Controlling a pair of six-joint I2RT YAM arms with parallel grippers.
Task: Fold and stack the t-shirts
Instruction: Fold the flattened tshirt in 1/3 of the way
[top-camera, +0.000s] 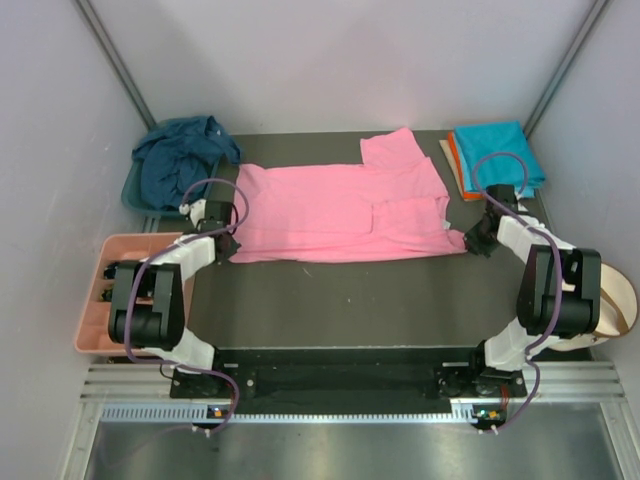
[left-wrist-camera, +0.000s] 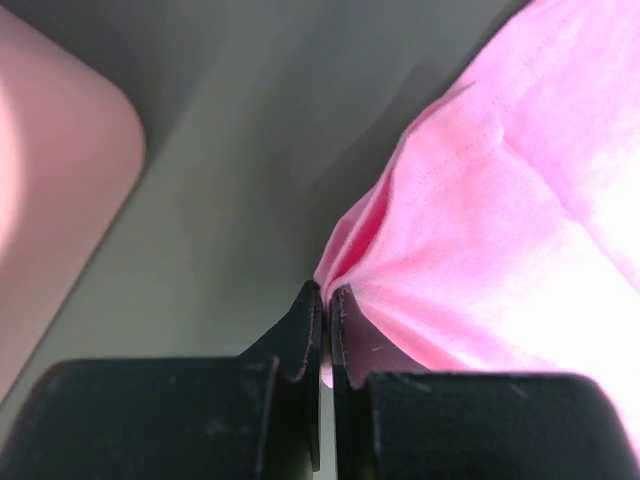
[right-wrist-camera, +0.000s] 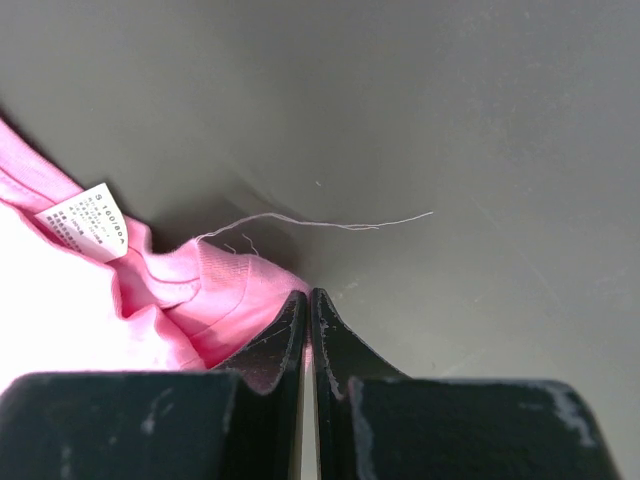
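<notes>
At the near side of the dark table (top-camera: 350, 300), the two arms reach out from their bases towards the middle. On the left, just beside the left arm, a salmon-pink compartment tray (top-camera: 95, 300) sits at the table's edge. The blurred pink shape at the left of the left wrist view is probably its corner.

Beyond that, the pink t-shirt (top-camera: 330, 215) lies spread flat across the middle of the table, running left to right. One sleeve points to the far side and a fold crosses the right half. The left gripper (top-camera: 230, 240) is at the shirt's near left corner. In the left wrist view its jaws are pressed together on a bunched edge of the cloth (left-wrist-camera: 480, 250), and creases fan out from the pinch (left-wrist-camera: 325, 295). The right gripper (top-camera: 470, 243) is at the near right corner, its jaws likewise closed (right-wrist-camera: 305, 300) on a fold of pink fabric (right-wrist-camera: 220, 290). A white care label (right-wrist-camera: 88, 222) and a loose thread (right-wrist-camera: 320, 222) show nearby.

At the far left, a navy t-shirt (top-camera: 180, 160) lies crumpled in a teal basin (top-camera: 130, 190). At the far right, a folded turquoise t-shirt (top-camera: 500, 150) rests on an orange t-shirt (top-camera: 457, 165), of which only the edge shows.
</notes>
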